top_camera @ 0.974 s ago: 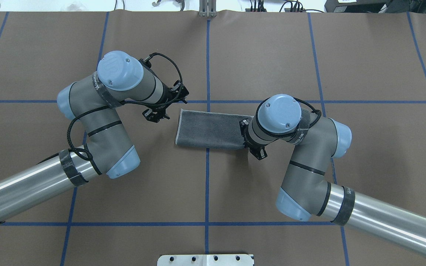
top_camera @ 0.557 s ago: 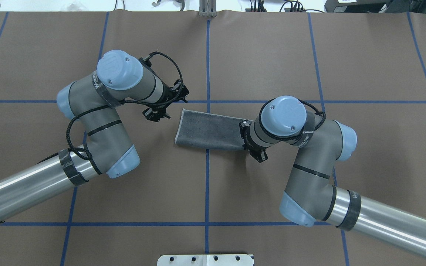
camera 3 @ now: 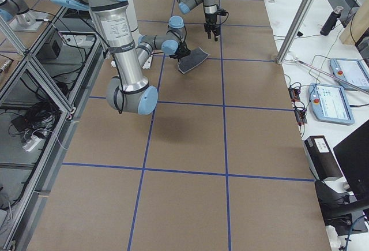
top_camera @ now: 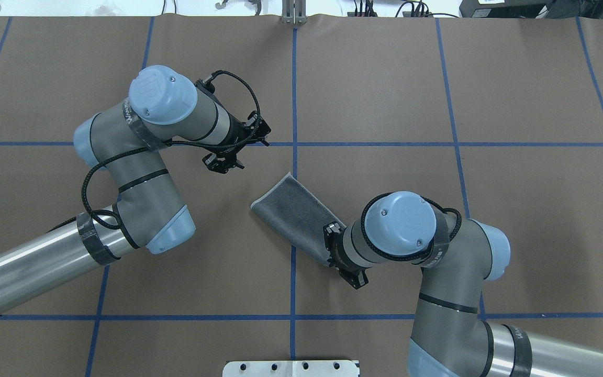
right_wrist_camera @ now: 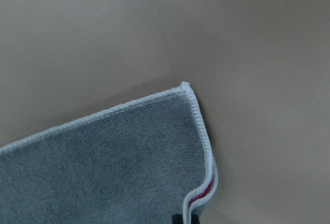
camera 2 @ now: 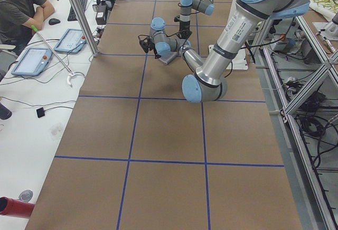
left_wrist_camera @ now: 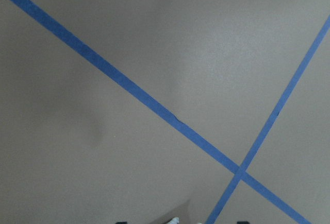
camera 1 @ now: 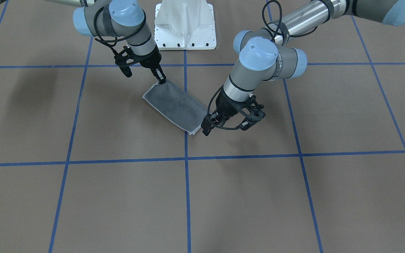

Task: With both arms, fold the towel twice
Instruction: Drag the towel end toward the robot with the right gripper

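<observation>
- One towel lies slantwise at the centre of the overhead view on the brown table. It is folded into a strip with the dark grey face up. A sliver of pink shows between its two layers in the right wrist view.
- Two arms: the left arm enters from the overhead view's left, the right arm from its lower right.
- Two grippers. The right gripper has its fingers pressed together on a corner of the towel's end.
- The left gripper hangs just beside the strip's other end, jaws spread, holding nothing.
- One white pedestal stands at the front view's top.
- One person sits at the upper left of the left side view, near two tablets.
</observation>
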